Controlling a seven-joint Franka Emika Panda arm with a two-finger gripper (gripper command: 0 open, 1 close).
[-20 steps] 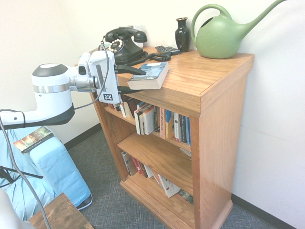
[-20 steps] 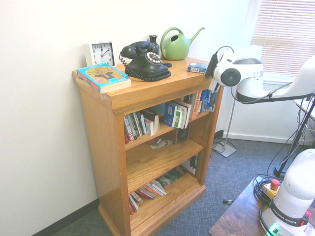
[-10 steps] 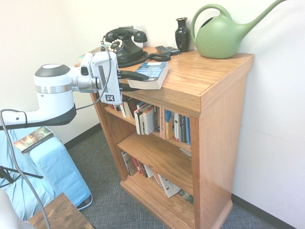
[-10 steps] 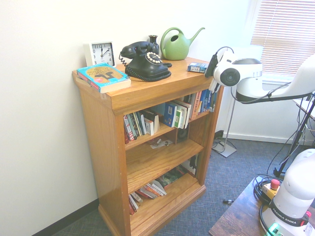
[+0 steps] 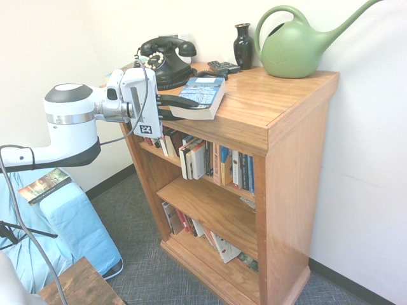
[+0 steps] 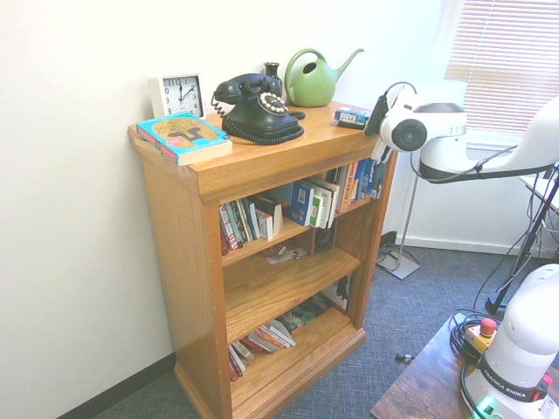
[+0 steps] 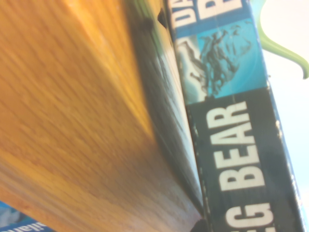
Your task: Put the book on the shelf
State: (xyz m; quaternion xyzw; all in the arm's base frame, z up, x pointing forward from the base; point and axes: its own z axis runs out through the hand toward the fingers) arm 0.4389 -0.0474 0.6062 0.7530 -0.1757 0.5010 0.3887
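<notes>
Item, one thick blue paperback book (image 5: 201, 97), tilted on the top front edge of the orange-brown oak bookcase (image 5: 280, 108), two-finger gripper (image 5: 180, 106) clamped on its near end: keep your grip firm, lift level before moving.

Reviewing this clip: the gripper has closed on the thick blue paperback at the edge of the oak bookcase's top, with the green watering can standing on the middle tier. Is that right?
One detail is off. The green watering can stands on the top of the oak bookcase, at the back by the wall, not on the middle tier, as the first exterior view shows. The rest holds: the gripper is closed on the thick blue paperback at the top's edge.
</notes>
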